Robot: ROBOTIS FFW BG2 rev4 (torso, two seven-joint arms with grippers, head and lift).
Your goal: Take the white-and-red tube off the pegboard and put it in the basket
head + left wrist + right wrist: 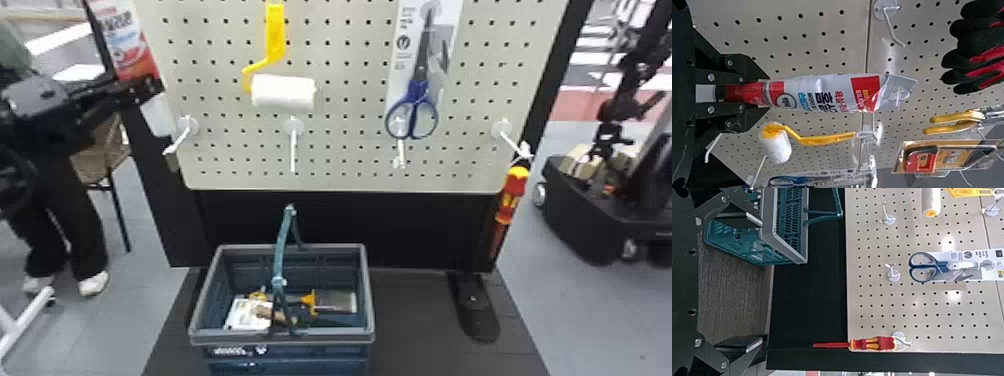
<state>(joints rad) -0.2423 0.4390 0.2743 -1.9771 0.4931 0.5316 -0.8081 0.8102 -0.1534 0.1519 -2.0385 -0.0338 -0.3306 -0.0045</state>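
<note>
Tube point(125, 40) at the left edge of the pegboard point(345, 152), cap end down, flat crimped end up. Long axis near upright, slight lean in head view: top toward the left, cap end toward the right. Left gripper point(149, 89) closed on its red neck; in left wrist view the tube runs out from between the fingers, in line with them. Can't tell if the top end is on a hook. Right gripper point(760, 282) open, fingers wide apart, nothing between.

Print: tube has big dark characters and blue ones on white, pale lettering on a red band near the crimped end, round emblem by the red shoulder. Scissors point(419, 115) card point(401, 75) has small dark print and a round icon. Basket point(230, 337) has white lettering on its front wall; it sits below the board, well apart from the tube, with a few items inside.
</note>
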